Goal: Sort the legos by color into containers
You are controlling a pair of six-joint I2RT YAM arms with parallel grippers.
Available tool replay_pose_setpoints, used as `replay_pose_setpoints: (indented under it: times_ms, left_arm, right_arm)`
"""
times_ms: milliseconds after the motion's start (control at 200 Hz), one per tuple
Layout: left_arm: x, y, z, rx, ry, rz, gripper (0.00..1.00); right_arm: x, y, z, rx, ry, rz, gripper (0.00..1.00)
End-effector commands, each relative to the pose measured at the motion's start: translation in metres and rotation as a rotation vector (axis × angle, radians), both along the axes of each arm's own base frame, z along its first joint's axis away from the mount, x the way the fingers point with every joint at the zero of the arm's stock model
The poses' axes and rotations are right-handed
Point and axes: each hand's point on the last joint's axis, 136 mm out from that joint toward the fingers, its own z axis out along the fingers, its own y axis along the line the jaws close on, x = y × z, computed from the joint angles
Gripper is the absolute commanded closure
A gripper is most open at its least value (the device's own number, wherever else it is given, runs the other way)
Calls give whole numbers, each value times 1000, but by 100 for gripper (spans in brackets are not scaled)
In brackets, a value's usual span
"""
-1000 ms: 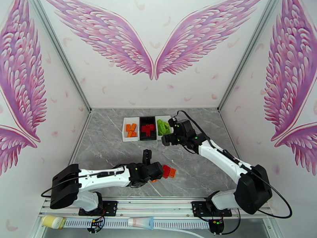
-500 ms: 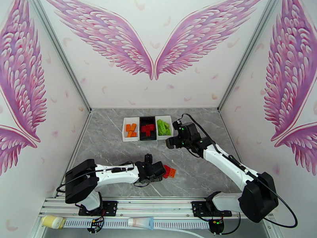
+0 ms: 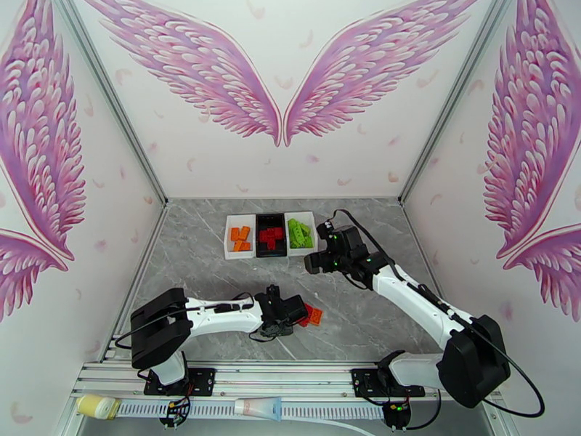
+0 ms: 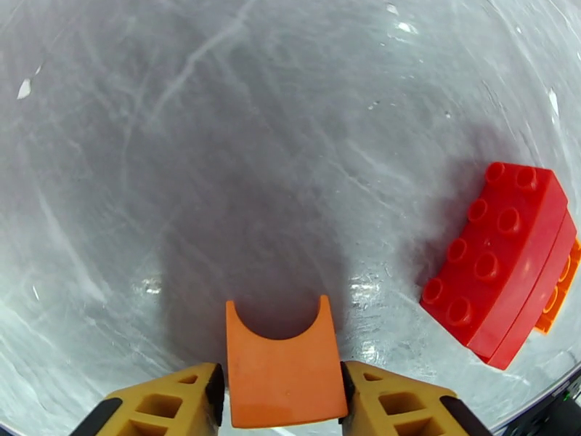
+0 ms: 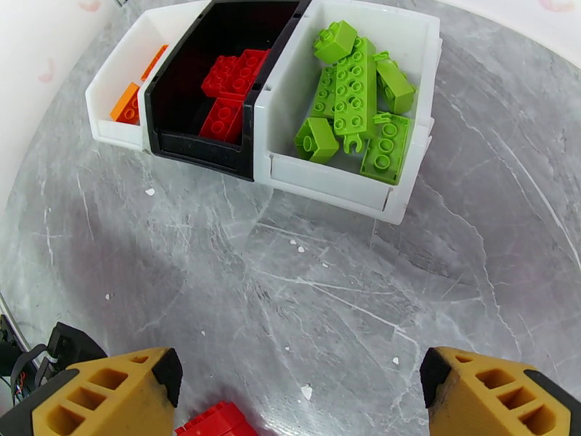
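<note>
**Left gripper** (image 4: 282,383): low over the table (image 4: 218,139), toward the middle of the near edge. Its fingers are clamped on a small orange brick (image 4: 283,365). A red brick (image 4: 497,259) lies just beside it, studs up, with a second orange brick (image 4: 563,281) showing at its right side.

**Right gripper** (image 5: 298,379): fingers spread wide with nothing between them, raised just in front of the containers.

**Containers**, near the middle of the far edge:
- The left white tray (image 5: 109,123) holds orange bricks.
- The black middle tray (image 5: 192,148) holds red bricks.
- The right white tray (image 5: 338,183) holds lime green bricks (image 5: 354,89).

Three containers (image 5: 327,179), two loose legos (image 4: 501,248) (image 4: 561,285), one gripped orange lego (image 4: 285,372)
</note>
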Motion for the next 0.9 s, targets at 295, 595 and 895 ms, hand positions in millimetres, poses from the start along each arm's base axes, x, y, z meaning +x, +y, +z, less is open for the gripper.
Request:
replay_pose_setpoints:
  times_ms: [295,595,895]
  left_arm:
    - [10,-2,16,23,-38,-1,73]
    - [48,16,47,40,-171,4,73]
    - [112,66,89,34,-241,63,72]
  right_arm:
    - [1,1,0,12,-10,18,8]
    - [3,13,7,17,-61,110,8]
    - [15,27,25,29,-104,167,8]
